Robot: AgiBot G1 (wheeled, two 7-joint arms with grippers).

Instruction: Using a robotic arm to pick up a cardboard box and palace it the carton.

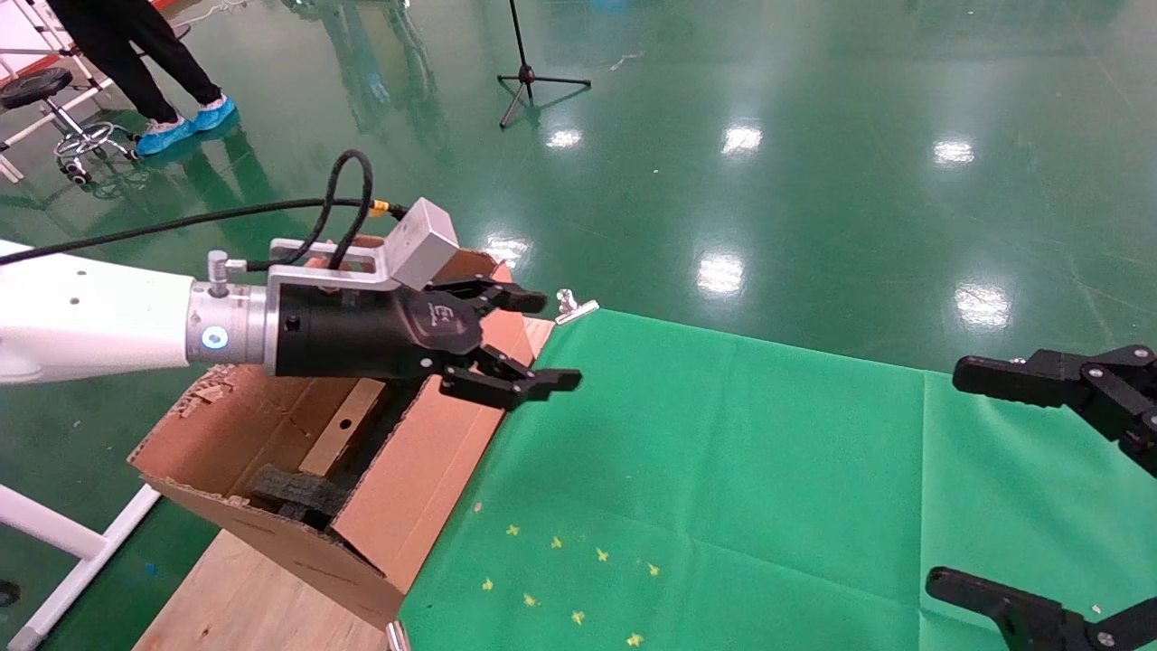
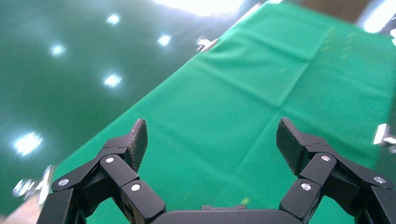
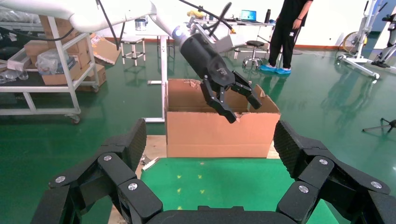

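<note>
The carton (image 1: 425, 479), large and brown with ragged flaps, stands at the left end of the table, also seen face-on in the right wrist view (image 3: 219, 133). Black foam (image 1: 298, 493) lies inside it. Beside the foam lies a tan cardboard box (image 1: 348, 434) with a small round hole, partly hidden by the arm. My left gripper (image 1: 553, 339) on the white robotic arm hangs open and empty above the carton's rim nearest the green cloth (image 3: 244, 111); its wrist view shows only cloth between the jaws (image 2: 211, 135). My right gripper (image 1: 949, 477) hangs open at the right edge (image 3: 210, 140).
A green cloth (image 1: 723, 470) covers the table, held by a metal clip (image 1: 574, 307) at its far corner. The carton rests on a wooden board (image 1: 244, 597). On the floor beyond are a tripod (image 1: 533, 77), a stool (image 1: 45, 90) and a standing person (image 1: 154, 54).
</note>
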